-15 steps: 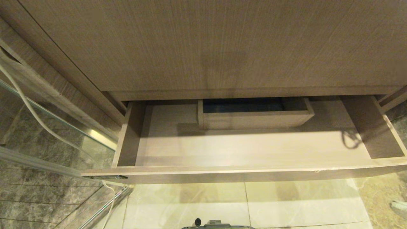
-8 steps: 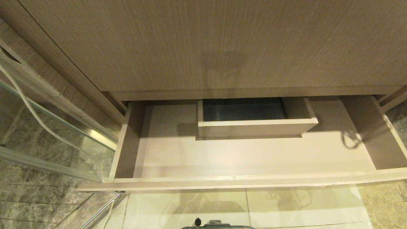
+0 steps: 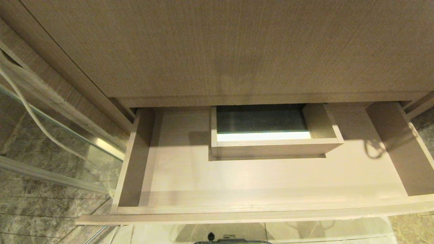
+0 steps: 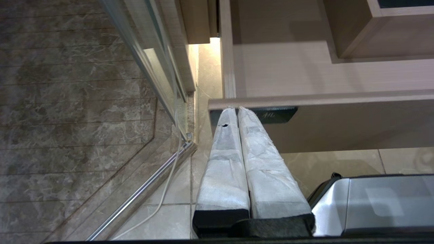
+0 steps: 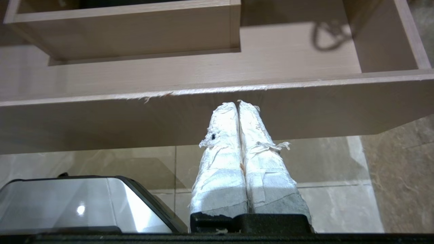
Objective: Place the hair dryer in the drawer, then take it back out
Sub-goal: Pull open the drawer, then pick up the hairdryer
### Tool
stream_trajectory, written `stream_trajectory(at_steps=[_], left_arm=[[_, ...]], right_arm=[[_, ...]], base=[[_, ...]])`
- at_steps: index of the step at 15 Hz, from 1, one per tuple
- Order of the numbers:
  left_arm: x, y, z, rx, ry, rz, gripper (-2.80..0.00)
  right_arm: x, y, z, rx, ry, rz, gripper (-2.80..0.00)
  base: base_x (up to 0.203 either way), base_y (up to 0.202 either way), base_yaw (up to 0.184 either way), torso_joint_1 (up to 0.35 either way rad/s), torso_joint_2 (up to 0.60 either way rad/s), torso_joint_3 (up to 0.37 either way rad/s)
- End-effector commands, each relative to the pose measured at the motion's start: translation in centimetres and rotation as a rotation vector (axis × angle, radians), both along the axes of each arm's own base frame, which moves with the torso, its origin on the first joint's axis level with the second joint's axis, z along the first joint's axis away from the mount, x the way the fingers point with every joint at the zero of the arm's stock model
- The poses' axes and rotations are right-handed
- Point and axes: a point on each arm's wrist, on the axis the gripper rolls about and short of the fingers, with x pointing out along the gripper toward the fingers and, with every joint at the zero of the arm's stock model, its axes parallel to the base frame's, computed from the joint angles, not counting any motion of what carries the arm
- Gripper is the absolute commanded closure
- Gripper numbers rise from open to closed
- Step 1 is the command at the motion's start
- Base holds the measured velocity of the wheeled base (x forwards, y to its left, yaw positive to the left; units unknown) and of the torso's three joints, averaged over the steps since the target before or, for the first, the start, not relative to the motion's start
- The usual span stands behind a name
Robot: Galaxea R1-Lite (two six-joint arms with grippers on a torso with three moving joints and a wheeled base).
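The drawer [image 3: 257,211] stands pulled far out below the tall wood panel, and its beige floor is bare. A boxed cutout [image 3: 271,147] sits at its back middle. The hair dryer is out of view. Neither gripper shows in the head view. In the left wrist view my left gripper [image 4: 234,108] is shut and empty, its taped tips just before the drawer front [image 4: 339,125], by the black label [image 4: 274,114]. In the right wrist view my right gripper [image 5: 237,102] is shut and empty, close before the drawer front [image 5: 101,122].
A glass shower panel [image 3: 51,135] with a metal rail and a white cable [image 3: 34,118] stands to the left. Pale floor tiles lie under the drawer. A dark loop-shaped mark [image 3: 373,149] lies on the drawer floor at the right. My base [image 3: 230,240] is just before the drawer.
The drawer has slid farther out toward me, baring more of its floor and of the boxed cutout. The rest of the scene has not shifted.
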Motion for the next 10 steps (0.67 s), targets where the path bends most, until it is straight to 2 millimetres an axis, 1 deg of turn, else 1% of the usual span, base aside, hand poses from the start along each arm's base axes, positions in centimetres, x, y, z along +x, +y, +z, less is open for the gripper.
stream_trajectory(at_steps=[1, 10], left_arm=[[0.01, 0.0, -0.03, 0.001, 0.001, 0.0, 0.0], [0.0, 0.0, 0.0, -0.001, 0.0, 0.0, 0.0]], right_arm=[[0.0, 0.0, -0.18, 0.005, 0.002, -0.002, 0.0], [-0.02, 0.0, -0.17, -0.001, 0.001, 0.001, 0.0]], base=[[0.0, 0.0, 0.0, 0.0, 0.0, 0.0], [0.0, 0.0, 0.0, 0.0, 0.0, 0.0]])
